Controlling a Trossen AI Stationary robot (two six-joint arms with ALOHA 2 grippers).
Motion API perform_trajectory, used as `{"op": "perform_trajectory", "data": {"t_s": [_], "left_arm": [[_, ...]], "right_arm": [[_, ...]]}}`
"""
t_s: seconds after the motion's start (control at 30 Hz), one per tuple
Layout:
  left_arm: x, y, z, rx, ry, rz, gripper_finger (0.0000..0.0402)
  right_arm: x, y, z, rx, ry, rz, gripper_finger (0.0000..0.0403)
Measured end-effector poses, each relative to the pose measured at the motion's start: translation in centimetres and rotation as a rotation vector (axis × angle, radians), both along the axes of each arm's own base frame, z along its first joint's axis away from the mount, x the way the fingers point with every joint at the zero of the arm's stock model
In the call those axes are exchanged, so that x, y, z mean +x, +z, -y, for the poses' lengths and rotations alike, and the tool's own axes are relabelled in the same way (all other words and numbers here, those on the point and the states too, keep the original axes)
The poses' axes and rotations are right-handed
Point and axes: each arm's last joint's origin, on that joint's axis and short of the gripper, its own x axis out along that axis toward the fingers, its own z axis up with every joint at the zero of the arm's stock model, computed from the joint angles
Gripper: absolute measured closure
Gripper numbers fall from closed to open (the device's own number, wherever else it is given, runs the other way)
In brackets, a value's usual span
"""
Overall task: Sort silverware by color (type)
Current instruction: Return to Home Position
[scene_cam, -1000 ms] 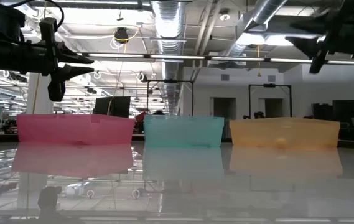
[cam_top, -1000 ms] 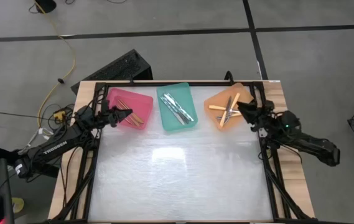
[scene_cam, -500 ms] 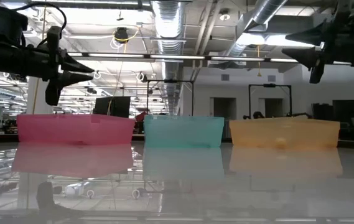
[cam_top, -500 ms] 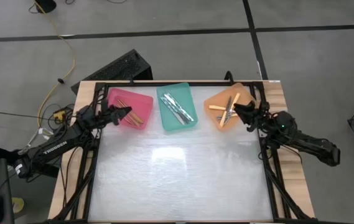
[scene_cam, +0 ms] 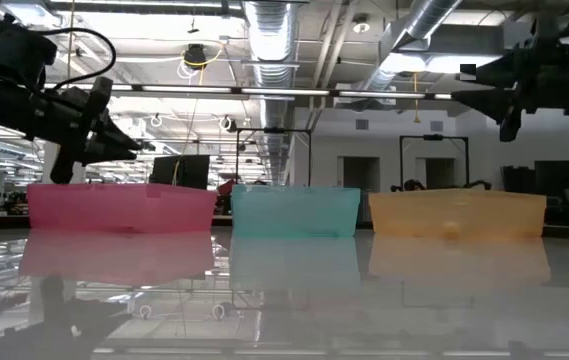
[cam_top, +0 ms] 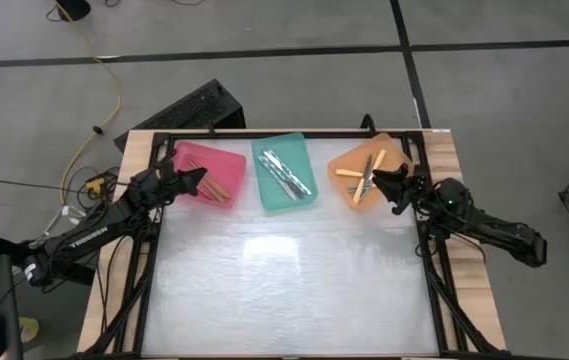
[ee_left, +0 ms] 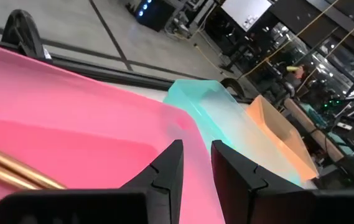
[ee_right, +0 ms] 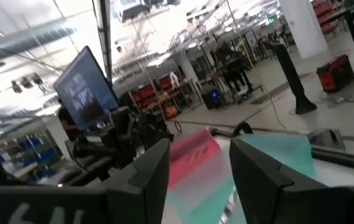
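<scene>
Three trays stand in a row at the table's far edge: pink (cam_top: 204, 160), teal (cam_top: 284, 172) and orange (cam_top: 349, 160). Silverware lies in each. Tan-handled pieces (cam_top: 222, 188) are in the pink tray, silvery ones (cam_top: 286, 172) in the teal, and a crossed heap (cam_top: 364, 178) in the orange. My left gripper (cam_top: 202, 178) hovers over the pink tray's left part, open by a narrow gap (ee_left: 195, 152) with nothing in it. Above the orange tray's right rim, my right gripper (cam_top: 382, 180) is open and empty (ee_right: 198, 152).
The glossy white tabletop (cam_top: 284, 280) in front of the trays is bare. Black frame rails (cam_top: 434, 280) run along both sides of the table. A dark bulky box (cam_top: 189, 108) lies on the floor beyond the far edge.
Both grippers have sunk a little above their trays. The left one has tipped its fingers downward toward the pink tray and turned at the wrist. The right one has turned slightly and is about level. Neither gap has changed.
</scene>
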Motion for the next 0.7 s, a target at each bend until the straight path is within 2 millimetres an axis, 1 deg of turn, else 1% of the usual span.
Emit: {"op": "perform_trajectory", "data": {"t_s": [0.27, 0.5, 0.6, 0.7], "left_arm": [[-0.08, 0.13, -0.14, 0.039, 0.046, -0.017, 0.0334], [-0.10, 0.12, -0.16, 0.080, 0.046, -0.056, 0.0333], [-0.12, 0.14, -0.19, 0.095, 0.053, -0.067, 0.0333], [-0.12, 0.15, -0.19, 0.096, 0.055, -0.067, 0.0333]], "right_arm": [[0.17, -0.25, -0.32, -0.091, 0.105, -0.059, 0.0223], [0.25, -0.31, -0.59, -0.204, 0.181, -0.096, 0.0223], [0.28, -0.51, -0.61, -0.237, 0.189, -0.126, 0.0223], [0.30, -0.70, -0.57, -0.229, 0.181, -0.145, 0.0223]]}}
